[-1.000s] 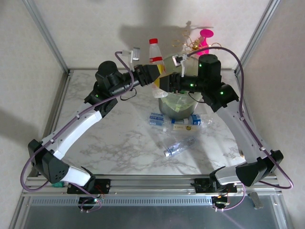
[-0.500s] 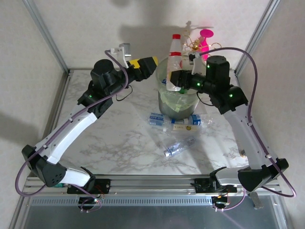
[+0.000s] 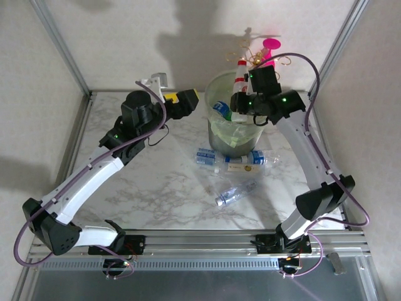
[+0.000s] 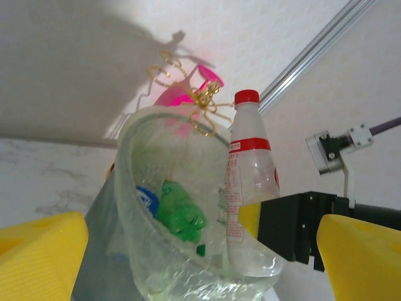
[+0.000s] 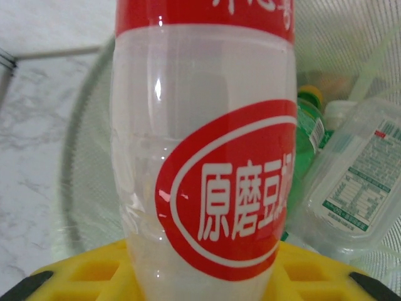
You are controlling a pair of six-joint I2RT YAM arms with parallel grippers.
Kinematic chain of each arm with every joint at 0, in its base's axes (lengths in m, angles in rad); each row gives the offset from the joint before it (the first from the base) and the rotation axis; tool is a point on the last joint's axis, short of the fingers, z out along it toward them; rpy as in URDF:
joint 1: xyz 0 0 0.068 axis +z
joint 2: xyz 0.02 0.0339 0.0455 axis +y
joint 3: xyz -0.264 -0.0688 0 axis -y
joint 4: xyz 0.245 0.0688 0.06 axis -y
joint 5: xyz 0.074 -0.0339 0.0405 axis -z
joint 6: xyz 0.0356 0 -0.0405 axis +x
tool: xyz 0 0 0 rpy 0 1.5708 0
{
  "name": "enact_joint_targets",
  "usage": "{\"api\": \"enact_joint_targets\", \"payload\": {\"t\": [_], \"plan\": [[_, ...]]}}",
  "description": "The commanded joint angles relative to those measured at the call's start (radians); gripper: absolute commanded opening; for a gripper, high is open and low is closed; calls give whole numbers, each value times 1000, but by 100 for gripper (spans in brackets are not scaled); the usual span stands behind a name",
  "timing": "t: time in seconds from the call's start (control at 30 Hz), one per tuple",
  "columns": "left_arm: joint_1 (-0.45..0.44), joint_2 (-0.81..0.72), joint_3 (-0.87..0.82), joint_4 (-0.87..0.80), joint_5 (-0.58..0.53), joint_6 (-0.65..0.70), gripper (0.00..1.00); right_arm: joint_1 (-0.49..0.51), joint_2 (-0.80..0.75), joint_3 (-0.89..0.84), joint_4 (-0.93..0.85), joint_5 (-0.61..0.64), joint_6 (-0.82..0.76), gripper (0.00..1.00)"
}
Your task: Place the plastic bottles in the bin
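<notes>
Right gripper clamping clear red-labelled bottle, partly inside translucent round bin — left gripper wide

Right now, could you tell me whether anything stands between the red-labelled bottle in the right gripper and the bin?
Nothing visible does. The right gripper holds the red-labelled bottle upright in the bin's open mouth, its base below the rim. The open left gripper stands aside, left of the bin. A green bottle already lies inside.

Left gripper wide, right gripper tight
</notes>
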Motion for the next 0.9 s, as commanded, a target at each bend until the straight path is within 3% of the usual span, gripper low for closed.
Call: {"api": "enact_joint_targets", "payload": {"t": [0.0, 0.27, 0.7, 0.87], "plan": [[-1, -50, -33, 12, -12, -24, 94, -2, 29, 43, -40, 36, -1, 40], [2, -57, -35, -7, -23, -6, 94, -1, 129, 55, -57, 26, -4, 46], [10, -43, -44, -8, -16, 0, 94, -2, 134, 78, -66, 74, -2, 72], [10, -36, -36, -13, -17, 0, 94, -2, 108, 83, -57, 121, 0, 73]]}}
